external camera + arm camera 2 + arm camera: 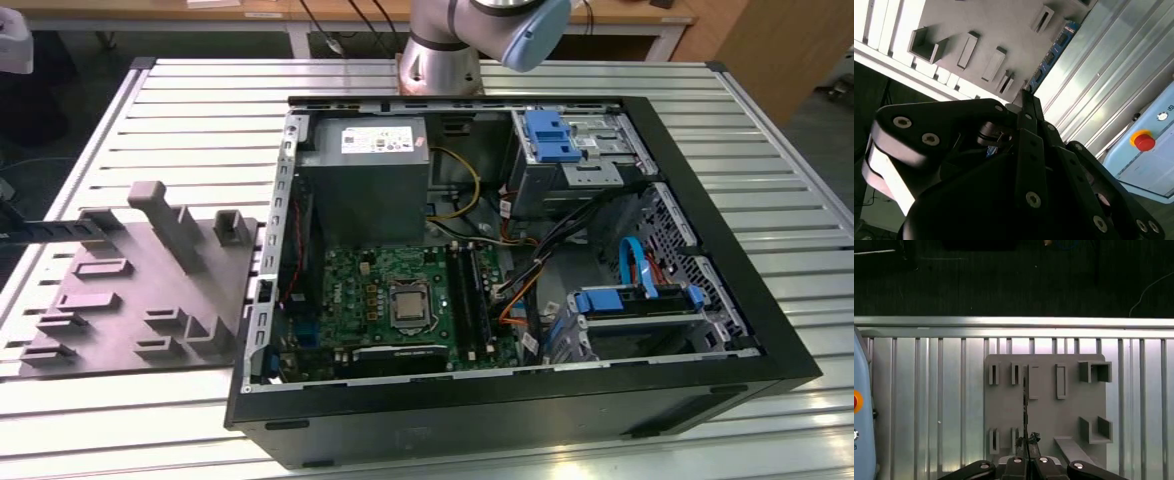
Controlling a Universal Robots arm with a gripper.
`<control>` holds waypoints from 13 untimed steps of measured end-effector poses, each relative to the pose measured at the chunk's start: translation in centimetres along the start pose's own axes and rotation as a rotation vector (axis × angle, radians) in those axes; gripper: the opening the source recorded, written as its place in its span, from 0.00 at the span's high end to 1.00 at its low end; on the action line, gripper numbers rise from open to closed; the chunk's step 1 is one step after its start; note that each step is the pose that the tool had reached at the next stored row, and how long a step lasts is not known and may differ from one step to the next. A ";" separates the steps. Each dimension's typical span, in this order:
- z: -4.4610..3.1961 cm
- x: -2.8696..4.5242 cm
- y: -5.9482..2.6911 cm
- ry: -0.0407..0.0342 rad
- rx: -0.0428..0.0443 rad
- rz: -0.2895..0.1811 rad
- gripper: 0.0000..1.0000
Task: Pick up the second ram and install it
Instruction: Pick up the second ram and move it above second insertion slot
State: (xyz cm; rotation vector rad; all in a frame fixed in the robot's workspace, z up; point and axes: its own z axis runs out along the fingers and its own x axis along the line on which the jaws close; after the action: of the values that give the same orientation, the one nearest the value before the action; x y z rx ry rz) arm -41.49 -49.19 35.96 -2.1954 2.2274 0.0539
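The gripper [1026, 100] has its fingers drawn in narrow and pinched on the second ram [1055, 52]. In the second wrist view the ram sticks out past the fingertips as a thin blue-green board. It hangs in the air over the grey holder plate [1044, 415], touching none of the plate's slots as far as I can tell. In the first wrist view it shows edge-on, a dark sliver running over the middle of the plate.

I'd judge the stick light and stiff but easily hurt. It looks thin enough to crack if twisted, and its flat faces look smooth enough to slip or tilt in a pinch. The sensible hold is across the flat faces, away from the contact edge. How squarely it sits between the fingers I cannot tell.

The plate lies by the table [747, 130] edge at the exterior view's left, on ribbed aluminium slats. The open computer case [727, 335] takes up the table's middle. Inside it, the grey power-supply box [363, 160] sits by the wall nearest the arm [461, 45], and long black slots [470, 290] run across the green board [360, 290]. A pale blue box [1154, 170] with a red button [1144, 141] stands on the table apart from the plate. Dark floor [1004, 280] lies beyond the table edge.
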 end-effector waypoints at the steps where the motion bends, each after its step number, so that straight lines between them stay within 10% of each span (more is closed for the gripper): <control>1: -0.09 0.00 0.00 0.0000 0.0000 0.001 0.89; 13: -1.08 -0.04 0.02 -0.0006 0.0002 0.008 0.89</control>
State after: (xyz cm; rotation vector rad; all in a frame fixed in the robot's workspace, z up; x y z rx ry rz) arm -41.49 -49.19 37.04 -2.1865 2.2355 0.0544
